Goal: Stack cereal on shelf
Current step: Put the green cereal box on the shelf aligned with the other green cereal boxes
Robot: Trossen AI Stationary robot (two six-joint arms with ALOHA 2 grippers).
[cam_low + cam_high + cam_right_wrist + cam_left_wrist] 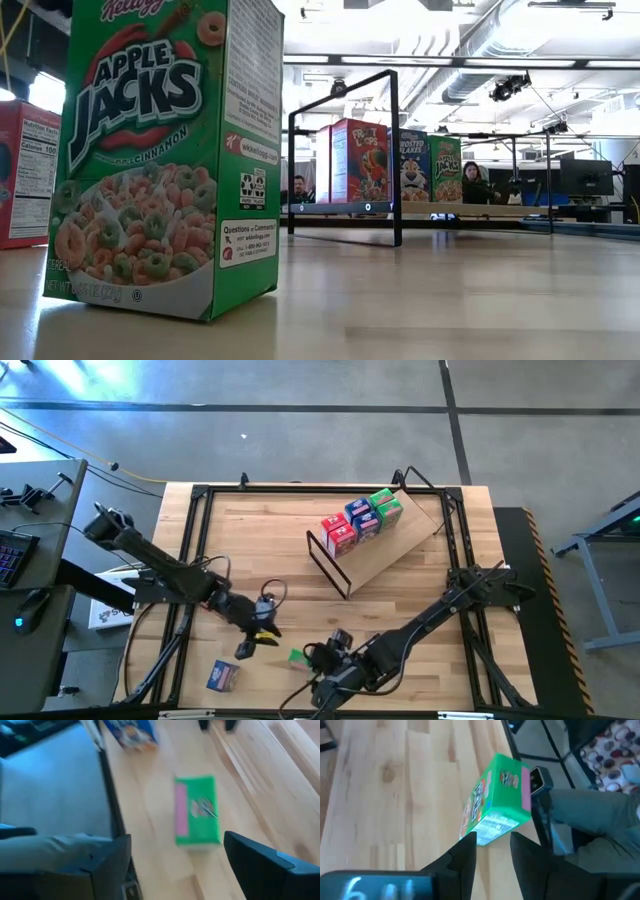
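A green Apple Jacks cereal box stands upright on its bottom end on the wooden table near the front edge; it fills the left of the low view. My left gripper is open just to its left, its fingertips short of the box. My right gripper is open wide just to the right of the box, which lies ahead of its fingers in the right wrist view. The slanted plywood shelf at the back right holds several red, blue and green boxes against its black wire frame.
A blue cereal box lies near the table's front left corner, and also shows in the right wrist view. A red box stands at the left edge of the low view. A black frame borders the table. People sit in the room beyond.
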